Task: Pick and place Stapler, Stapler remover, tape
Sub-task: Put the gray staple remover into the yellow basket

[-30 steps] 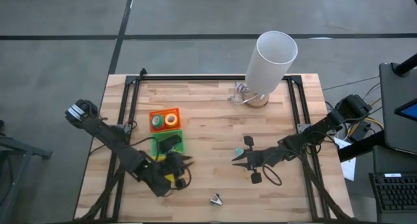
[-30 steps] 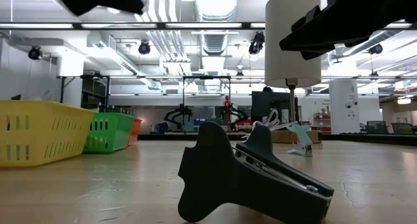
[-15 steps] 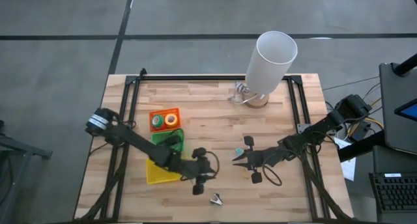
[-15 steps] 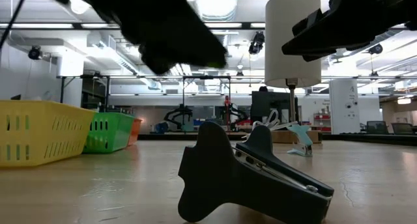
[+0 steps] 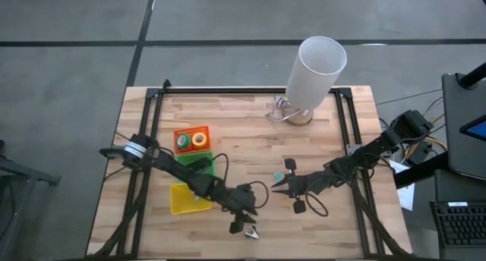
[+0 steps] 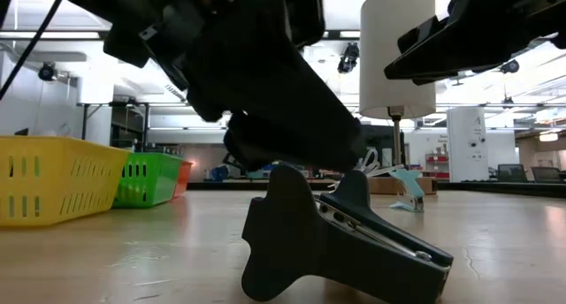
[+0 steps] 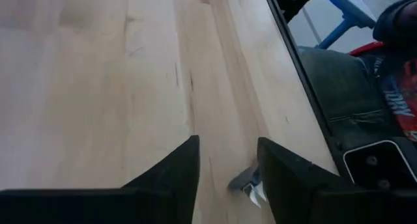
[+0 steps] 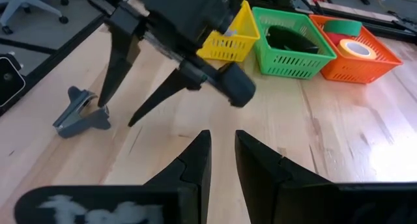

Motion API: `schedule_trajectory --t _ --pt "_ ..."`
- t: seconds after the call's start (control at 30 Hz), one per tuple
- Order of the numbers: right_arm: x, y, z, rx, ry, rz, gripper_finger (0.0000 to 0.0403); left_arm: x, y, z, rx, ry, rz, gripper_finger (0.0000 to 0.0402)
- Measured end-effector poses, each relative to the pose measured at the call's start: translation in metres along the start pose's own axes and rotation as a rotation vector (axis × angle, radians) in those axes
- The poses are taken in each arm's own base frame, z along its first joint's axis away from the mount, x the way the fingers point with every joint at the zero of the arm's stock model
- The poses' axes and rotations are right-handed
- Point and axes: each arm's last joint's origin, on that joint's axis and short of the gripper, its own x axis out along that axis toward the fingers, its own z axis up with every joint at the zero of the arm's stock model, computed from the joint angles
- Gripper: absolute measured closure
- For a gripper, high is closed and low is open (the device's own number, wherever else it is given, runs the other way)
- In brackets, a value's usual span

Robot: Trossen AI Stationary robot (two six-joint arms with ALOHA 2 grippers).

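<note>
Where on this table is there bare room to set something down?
Bare wood lies between the orange basket and the lamp. It is crowded near the front edge, where the left gripper hangs open over the staple remover.

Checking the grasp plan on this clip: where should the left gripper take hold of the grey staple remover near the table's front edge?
Probably from above, across its narrow middle. The staple remover lies flat, its wings flaring wider at one end. The left gripper hangs open right beside it.
</note>
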Motion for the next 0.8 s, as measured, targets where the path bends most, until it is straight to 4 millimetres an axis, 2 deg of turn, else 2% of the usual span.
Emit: schedule_trajectory --t 0.23,0.43,0.8 --pt "0.000 0.000 -0.002 -0.001 0.005 0.000 0.0339 0.006 -0.002 -0.003 -0.035 0.038 -0.059 0.0219" --pt "0.000 0.000 -0.004 -0.002 0.011 -0.001 0.0339 0.007 -0.005 -0.005 -0.037 0.048 -0.069 0.0220" --pt "-0.001 0.000 -0.004 0.004 0.010 -0.001 0.0339 0.014 0.001 -0.014 -0.039 0.061 -0.028 0.0223"
